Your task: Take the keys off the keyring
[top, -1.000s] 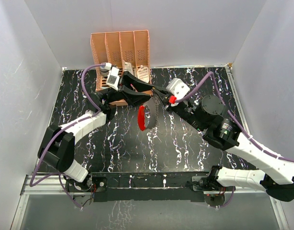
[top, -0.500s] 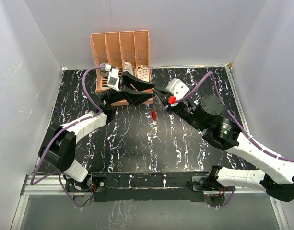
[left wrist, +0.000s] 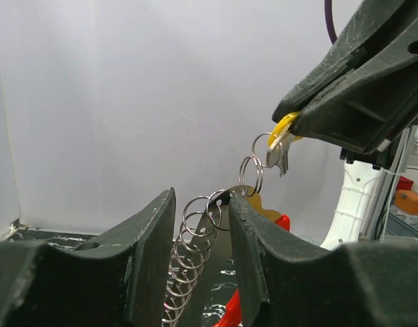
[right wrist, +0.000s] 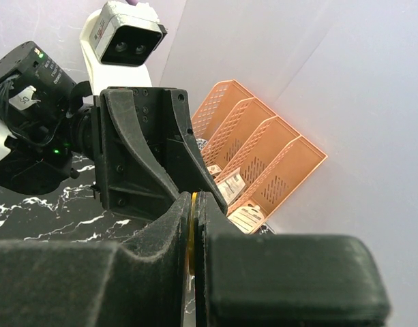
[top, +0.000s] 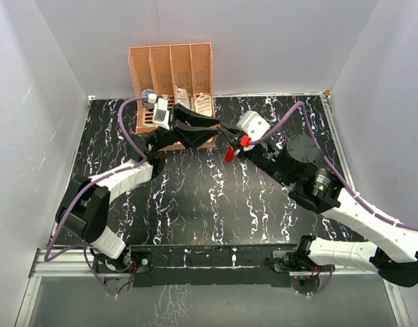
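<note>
A black, white-veined table point(top: 195, 204) fills the floor of the white-walled cell, and an orange slotted rack point(top: 171, 65) stands at its back edge. The left arm point(top: 120, 177) and the right arm point(top: 345, 204) both reach toward the back centre, and their tools meet in the air just in front of the rack. The left gripper point(left wrist: 202, 201) has its jaws apart with a clear gap between them. The right gripper point(right wrist: 193, 201) is pressed closed, pinching a yellow key piece point(left wrist: 285, 128) at its tip. A red tag point(top: 230, 154) hangs below the meeting point, off the table. The keyring point(left wrist: 195, 231), a string of thin silver wire rings, runs up through the gap in the left jaws to the pinched yellow key piece. Whether the rings touch the left fingers point(left wrist: 151, 245) is unclear.
</note>
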### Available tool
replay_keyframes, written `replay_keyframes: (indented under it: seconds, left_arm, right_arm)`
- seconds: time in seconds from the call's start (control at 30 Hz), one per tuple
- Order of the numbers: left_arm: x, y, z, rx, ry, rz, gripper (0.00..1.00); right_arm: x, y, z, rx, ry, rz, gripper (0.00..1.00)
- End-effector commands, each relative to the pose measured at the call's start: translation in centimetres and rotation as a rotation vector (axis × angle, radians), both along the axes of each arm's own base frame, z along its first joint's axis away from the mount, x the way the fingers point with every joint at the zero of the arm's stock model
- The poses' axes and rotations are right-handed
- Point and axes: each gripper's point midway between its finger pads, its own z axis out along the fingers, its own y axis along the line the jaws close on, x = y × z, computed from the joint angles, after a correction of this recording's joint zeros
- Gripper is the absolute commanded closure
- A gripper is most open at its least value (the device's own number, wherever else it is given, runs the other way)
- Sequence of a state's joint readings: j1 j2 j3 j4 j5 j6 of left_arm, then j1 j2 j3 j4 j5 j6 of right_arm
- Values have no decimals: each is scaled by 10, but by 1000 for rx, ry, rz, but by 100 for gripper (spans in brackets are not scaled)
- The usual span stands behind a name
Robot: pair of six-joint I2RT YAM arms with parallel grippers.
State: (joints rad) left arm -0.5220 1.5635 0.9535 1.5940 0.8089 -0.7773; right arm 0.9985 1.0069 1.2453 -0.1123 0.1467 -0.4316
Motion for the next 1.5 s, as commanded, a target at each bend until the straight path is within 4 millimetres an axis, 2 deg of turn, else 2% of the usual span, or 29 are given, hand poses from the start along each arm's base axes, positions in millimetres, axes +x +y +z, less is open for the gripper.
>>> replay_keyframes:
  seconds: [0.0,0.4,0.9,1.47]
  left_arm:
    - [-24,21,46,-162,-218,60,65]
    - [-53,44,75,-204,-340,128,59]
    - [-20,37,66,-150,-304,245,59]
    - [-21,26,51,-98,-285,176,59]
  right_arm:
    - [-10,-11,37,112,-61,17,100]
    - [-10,-10,35,106,-62,18,100]
    - [-12,-10,39,115,-63,30,100]
    - [-11,-11,39,116,-65,23,100]
